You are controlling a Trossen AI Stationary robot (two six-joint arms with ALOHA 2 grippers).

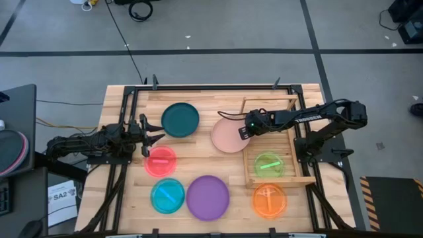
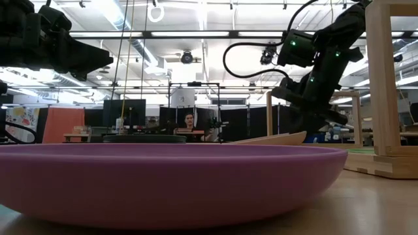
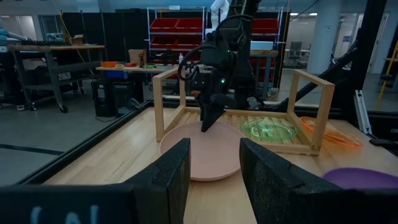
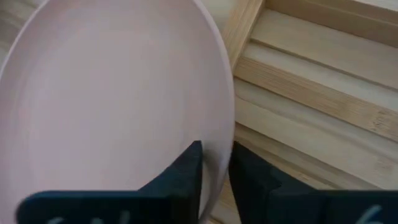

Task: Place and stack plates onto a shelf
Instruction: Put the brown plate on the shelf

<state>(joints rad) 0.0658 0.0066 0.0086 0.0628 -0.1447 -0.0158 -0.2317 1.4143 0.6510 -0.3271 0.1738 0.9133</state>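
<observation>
My right gripper (image 1: 242, 131) is shut on the pale pink plate (image 1: 227, 136), which lies just left of the light-wood shelf (image 1: 289, 143). The translucent green plate (image 1: 268, 164) lies on the slats at the shelf's near end. On the table lie the dark teal plate (image 1: 180, 119), the red-pink plate (image 1: 160, 160), the cyan plate (image 1: 168, 196), the purple plate (image 1: 207, 196) and the orange plate (image 1: 269, 200). My left gripper (image 1: 153, 135) is open and hovers between the teal and red-pink plates, touching nothing. My right gripper (image 4: 216, 158) pinches the pink plate's rim (image 4: 222, 134) on the side next to the shelf, one finger (image 4: 186, 168) over the plate's inner face and the other outside the rim. The fingers come from above, slanting down. The plate is tilted, the held edge (image 2: 297, 136) raised.
The shelf's raised rails (image 3: 314, 99) and posts stand right beside the pink plate (image 3: 199, 155). The shelf's far half (image 1: 274, 125) shows bare slats. The purple plate (image 2: 163, 183) fills the front of the low view. A person sits in the room behind the table.
</observation>
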